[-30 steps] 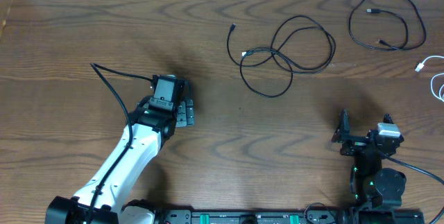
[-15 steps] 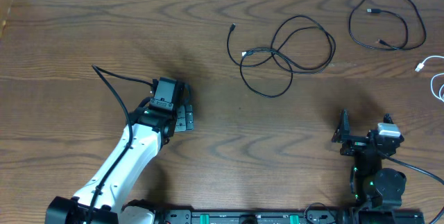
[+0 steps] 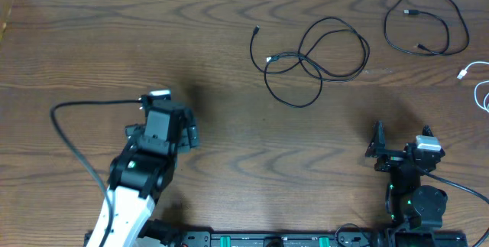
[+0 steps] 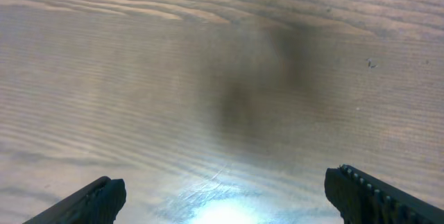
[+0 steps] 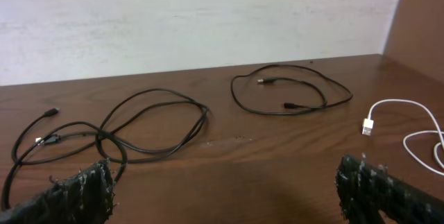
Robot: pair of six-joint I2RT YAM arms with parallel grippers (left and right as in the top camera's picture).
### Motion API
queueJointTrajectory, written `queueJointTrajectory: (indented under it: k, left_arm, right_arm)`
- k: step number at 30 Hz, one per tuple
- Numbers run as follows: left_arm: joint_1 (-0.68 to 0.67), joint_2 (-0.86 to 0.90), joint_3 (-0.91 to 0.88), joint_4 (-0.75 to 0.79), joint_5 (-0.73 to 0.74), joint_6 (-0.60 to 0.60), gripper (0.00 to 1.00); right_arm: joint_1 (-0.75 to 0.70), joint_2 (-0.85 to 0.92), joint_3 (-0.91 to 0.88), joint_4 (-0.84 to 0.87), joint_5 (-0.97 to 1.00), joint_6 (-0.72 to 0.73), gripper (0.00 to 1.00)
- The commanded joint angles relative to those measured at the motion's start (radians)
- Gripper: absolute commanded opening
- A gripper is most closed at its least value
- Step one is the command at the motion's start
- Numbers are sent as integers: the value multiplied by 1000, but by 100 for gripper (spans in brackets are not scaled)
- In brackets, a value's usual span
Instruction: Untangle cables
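Both sets of jaws wide and empty; the cables [image 3: 317,60] lie loose on the far right part of the worktop [image 3: 229,163].

Overhead: the looped black cable [image 3: 334,48] crosses over itself near the middle, the second black cable [image 3: 425,21] curls in the far right corner, and the white cable [image 3: 480,86] runs off the right edge. All three lie apart. The left arm [image 3: 145,155] is at front left and the right arm [image 3: 412,178] at front right, both well clear of them. Left wrist: left jaws spread to both lower corners over bare wood. Right wrist: right jaws equally wide, holding nothing, with all three cables ahead of them.
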Motion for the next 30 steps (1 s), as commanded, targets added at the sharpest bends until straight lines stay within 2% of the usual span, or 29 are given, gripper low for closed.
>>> queueJointTrajectory:
  k: [1, 17, 24, 30]
  left_arm:
    - [6, -69, 5, -39, -27, -4, 97]
    - [6, -373, 5, -222, -15, -6, 97]
    - [6, -518, 5, -312, 48, -8, 97]
    - [6, -615, 5, -339, 51, -8, 97]
  right_arm:
    - [5, -6, -2, -5, 1, -14, 99]
    - [5, -6, -2, -4, 1, -14, 99]
    - [5, -6, -2, -5, 1, -14, 99]
    - [5, -6, -2, -5, 1, -15, 99]
